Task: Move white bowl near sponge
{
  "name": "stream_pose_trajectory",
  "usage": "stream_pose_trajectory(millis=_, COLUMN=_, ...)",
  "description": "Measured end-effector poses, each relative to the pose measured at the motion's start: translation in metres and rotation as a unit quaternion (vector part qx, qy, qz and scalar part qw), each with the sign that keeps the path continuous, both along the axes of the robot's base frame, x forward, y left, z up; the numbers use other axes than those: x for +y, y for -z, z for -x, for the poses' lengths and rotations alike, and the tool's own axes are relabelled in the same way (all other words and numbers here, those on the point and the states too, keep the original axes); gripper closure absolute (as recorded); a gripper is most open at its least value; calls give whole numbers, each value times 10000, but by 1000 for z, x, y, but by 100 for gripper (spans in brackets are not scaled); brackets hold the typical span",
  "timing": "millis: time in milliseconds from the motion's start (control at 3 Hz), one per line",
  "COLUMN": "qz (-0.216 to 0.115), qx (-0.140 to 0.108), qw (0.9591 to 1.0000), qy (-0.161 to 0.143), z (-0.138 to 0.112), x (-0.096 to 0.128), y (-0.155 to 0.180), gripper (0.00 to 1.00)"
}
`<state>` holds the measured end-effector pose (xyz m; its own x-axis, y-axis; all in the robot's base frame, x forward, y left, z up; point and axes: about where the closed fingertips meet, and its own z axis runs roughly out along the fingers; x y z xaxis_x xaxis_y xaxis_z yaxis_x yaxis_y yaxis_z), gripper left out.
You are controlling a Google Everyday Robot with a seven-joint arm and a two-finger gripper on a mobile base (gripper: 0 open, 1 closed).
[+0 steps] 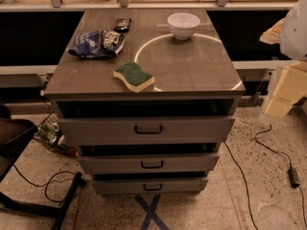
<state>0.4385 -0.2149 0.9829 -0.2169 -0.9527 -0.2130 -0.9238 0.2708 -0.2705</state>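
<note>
Looking down on a grey worktop that tops a cabinet of three drawers, with the task, by my reading, not yet begun.

Sponge, green scrub side up over yellow foam, lies near the front edge of the worktop. Bowl, small, white and upright, stands well apart from the sponge, beyond it and to its right, close to the far edge. Bare worktop lies between the two, crossed by a bright curved reflection of light.

A crumpled blue-and-white bag lies beyond the sponge and to its left, nearer to it than the bowl is. A small dark packet lies further back from the sponge, behind the bag.

End effector, a pale cream blocky shape, hangs off to the side of the cabinet, far to the right of the sponge and touching nothing on the worktop. Whether it is released or clenched cannot be told. The bowl stands free, with nothing gripping it.

Judging from this, no part of the move is done. What seems left is everything: reaching over to the bowl, taking hold of it, carrying it forward and leftward across the bare stretch, and setting it down just beside the sponge.
</note>
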Motion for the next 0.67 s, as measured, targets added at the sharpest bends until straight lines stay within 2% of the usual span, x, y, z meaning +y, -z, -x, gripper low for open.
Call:
stream_pose_trajectory(millis=333, qz=0, qx=-2, qw=10000, qy=0, z=0, x=0, y=0, gripper=0)
stream_pose_trajectory(millis=667, qz=-115, qx=-376, qw=9992, qy=-75, z=-32, x=6, y=-7, gripper=0)
